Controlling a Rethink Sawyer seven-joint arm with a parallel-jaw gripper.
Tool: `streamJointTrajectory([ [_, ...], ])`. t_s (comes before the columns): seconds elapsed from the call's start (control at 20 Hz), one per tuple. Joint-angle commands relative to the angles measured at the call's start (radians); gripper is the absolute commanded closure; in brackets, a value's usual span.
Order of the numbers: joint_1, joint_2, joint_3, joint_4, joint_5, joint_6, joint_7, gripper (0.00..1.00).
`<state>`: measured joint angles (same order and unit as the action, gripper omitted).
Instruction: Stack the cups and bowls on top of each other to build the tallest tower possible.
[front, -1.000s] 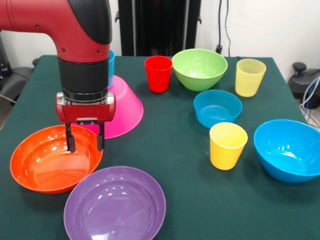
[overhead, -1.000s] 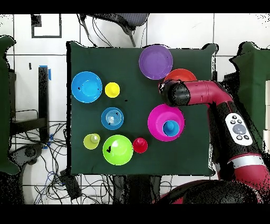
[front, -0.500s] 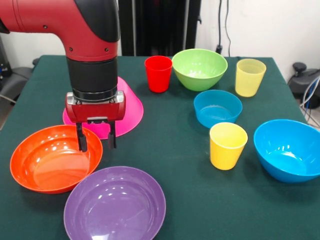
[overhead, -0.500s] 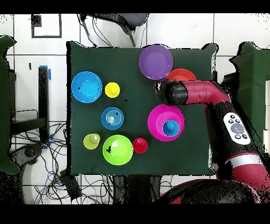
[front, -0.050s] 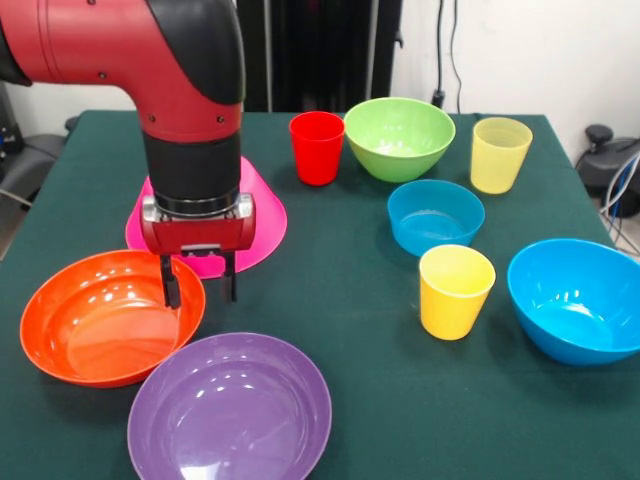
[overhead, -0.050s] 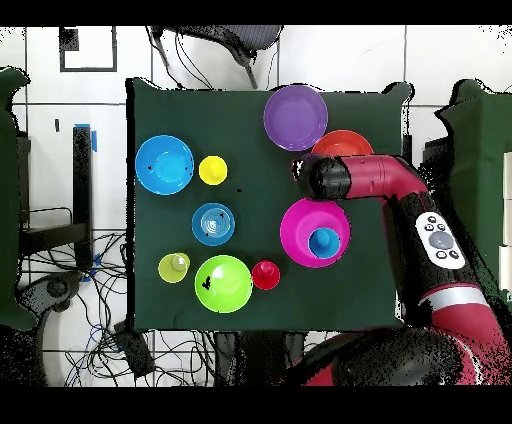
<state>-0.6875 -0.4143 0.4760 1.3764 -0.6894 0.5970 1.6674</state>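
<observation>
Currently the pincer (front, -0.050s: 199, 290) hangs with its fingers apart, straddling the rim of the orange bowl (front, -0.050s: 105, 320) on the side nearest the inverted pink bowl (front, -0.050s: 255, 205). The pink bowl, with a blue cup (overhead, -0.050s: 323, 241) on top of it in the overhead view, forms the tower base just beyond the orange bowl. Judged step: gripping the orange bowl's rim. Lower until one finger sits inside the wall and one outside, then close firmly; the glossy wall may slip. Keep clear of the purple bowl (front, -0.050s: 230, 405), which lies just beside the orange bowl.
</observation>
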Motion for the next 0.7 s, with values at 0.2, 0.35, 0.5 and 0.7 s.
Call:
streamJointTrajectory([
  [0.2,0.085,0.072,-0.114,-0.063,-0.061,0.087,-0.005,0.00],
  [0.35,0.095,0.083,-0.128,-0.061,-0.056,0.068,-0.001,0.00],
  [0.5,0.101,0.114,-0.142,-0.082,-0.061,0.058,-0.005,0.00],
  [0.7,0.139,0.147,-0.189,-0.128,-0.075,0.095,-0.004,0.00],
])
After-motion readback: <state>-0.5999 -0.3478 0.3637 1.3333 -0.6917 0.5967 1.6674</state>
